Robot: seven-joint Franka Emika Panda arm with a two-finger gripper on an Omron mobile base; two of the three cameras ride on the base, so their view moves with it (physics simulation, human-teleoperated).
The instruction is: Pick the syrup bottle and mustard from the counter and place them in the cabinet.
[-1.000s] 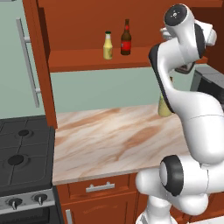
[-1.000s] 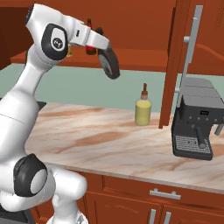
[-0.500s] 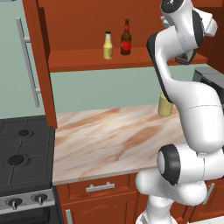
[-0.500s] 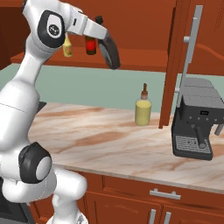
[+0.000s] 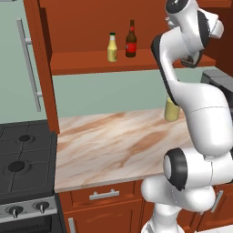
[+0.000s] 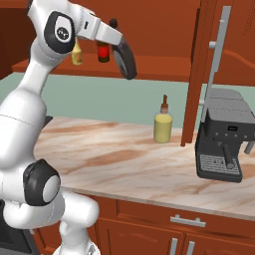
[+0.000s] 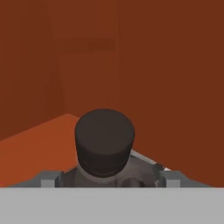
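The cabinet (image 5: pixel 91 68) stands open above the marbled surface (image 5: pixel 113 145). A coffee machine (image 6: pixel 221 144) sits at the surface's right edge, a dull-yellow bottle (image 6: pixel 163 124) near its back edge. The end effector (image 7: pixel 105 175) clamps the syrup bottle (image 7: pixel 105 140) over the cabinet's shelf; two small bottles (image 5: pixel 120 43) stand there.

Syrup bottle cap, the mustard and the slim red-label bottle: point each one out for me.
syrup bottle (image 7: pixel 104 140), hand view, on its dark cap.
mustard (image 5: pixel 112 49), left base view, on its yellow body.
slim red-label bottle (image 5: pixel 131 46), left base view, on its label.

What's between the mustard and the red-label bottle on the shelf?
Nothing. In the left base view the mustard and red-label bottle stand side by side, apart, with just a narrow bare strip of shelf between them.
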